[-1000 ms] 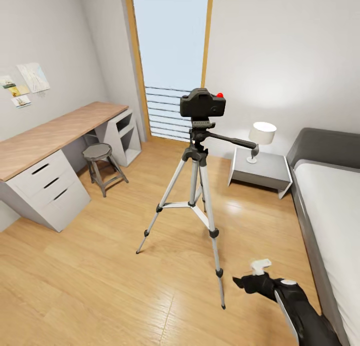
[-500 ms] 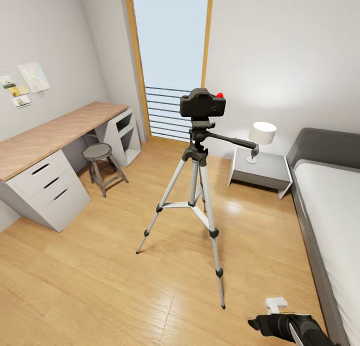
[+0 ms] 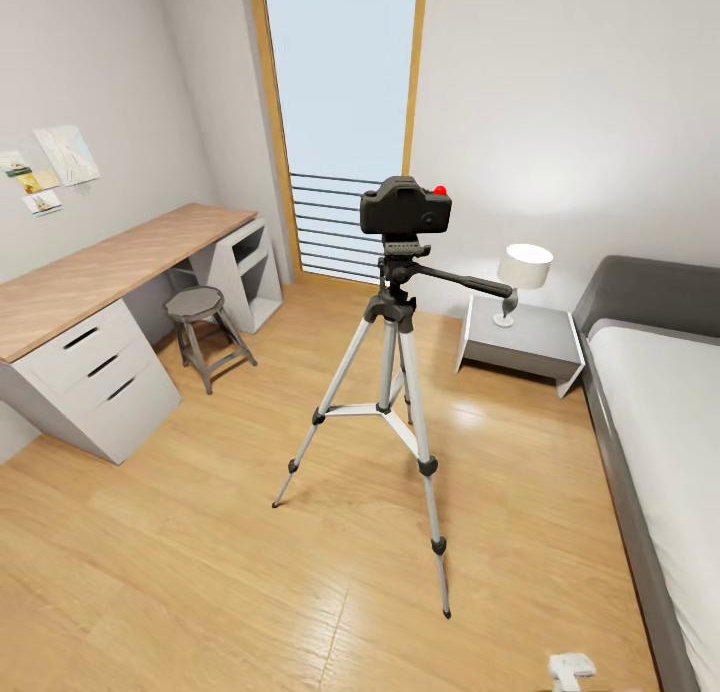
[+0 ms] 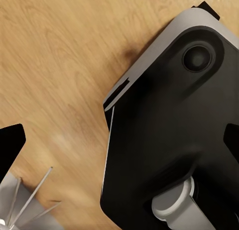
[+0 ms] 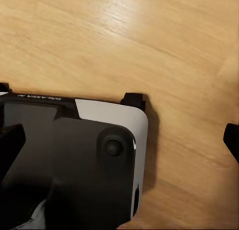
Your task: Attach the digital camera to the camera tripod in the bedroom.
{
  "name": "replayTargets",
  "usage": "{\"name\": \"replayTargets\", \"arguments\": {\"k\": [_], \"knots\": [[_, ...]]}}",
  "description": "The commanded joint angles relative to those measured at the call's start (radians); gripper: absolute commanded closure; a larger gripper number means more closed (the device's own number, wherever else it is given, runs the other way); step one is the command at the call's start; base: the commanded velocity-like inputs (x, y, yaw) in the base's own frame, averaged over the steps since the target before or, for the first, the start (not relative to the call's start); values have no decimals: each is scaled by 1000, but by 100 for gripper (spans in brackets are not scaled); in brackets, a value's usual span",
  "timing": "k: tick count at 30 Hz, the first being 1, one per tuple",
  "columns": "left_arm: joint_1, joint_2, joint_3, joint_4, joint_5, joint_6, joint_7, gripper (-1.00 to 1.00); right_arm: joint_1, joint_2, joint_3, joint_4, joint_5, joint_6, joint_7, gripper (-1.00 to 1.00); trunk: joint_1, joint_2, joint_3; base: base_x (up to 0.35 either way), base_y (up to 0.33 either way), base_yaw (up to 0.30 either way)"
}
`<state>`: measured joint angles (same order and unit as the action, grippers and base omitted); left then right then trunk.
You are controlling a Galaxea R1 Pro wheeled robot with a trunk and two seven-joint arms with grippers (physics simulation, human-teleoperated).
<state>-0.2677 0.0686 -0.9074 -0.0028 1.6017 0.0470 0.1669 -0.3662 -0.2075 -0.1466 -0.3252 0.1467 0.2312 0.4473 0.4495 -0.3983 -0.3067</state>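
Sitting on the head of the one camera tripod (image 3: 388, 392), the single digital camera (image 3: 405, 210) appears mounted, so the attaching looks done and nothing obvious remains. The tripod stands mid-floor before the window (image 3: 340, 112). Around it: one stool (image 3: 205, 327), one desk (image 3: 100, 302), one nightstand (image 3: 520, 342) with one lamp (image 3: 522, 277), one bed (image 3: 665, 412). Whether either gripper's fingers are spread or closed cannot be told.

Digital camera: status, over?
Digital camera seated on camera tripod head, upright, nothing touching it. Right hand low at head view's bottom edge, holding nothing visible. Floor around tripod legs unobstructed.
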Motion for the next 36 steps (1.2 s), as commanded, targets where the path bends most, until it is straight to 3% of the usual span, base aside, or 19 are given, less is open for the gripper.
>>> {"name": "replayTargets", "arguments": {"k": [1, 17, 18, 26, 36], "knots": [[-1, 0, -8, 0, 6, 4, 3, -100, 0, 0, -9, 13, 10, -2, 7, -100, 0, -2, -2, 0, 0, 0], [-1, 3, -8, 0, 13, -2, 5, -100, 0, -21, -7, 264, 10, -135, -11, -100, 0, -2, -2, 0, 0, 0], [-1, 2, -8, 0, 13, -15, 5, -100, -1, -24, -6, 324, 9, -173, -32, -100, 0, -2, -2, 0, 0, 0], [-1, 0, -8, 0, 10, -23, 5, -100, -9, -16, -2, 355, 10, -206, -100, -100, 0, -2, -2, 0, 0, 0], [-1, -3, -10, -2, 4, -20, 1, -100, -7, -11, 0, 358, 27, -223, -119, -100, 0, -2, -2, 0, 0, 0]]}}
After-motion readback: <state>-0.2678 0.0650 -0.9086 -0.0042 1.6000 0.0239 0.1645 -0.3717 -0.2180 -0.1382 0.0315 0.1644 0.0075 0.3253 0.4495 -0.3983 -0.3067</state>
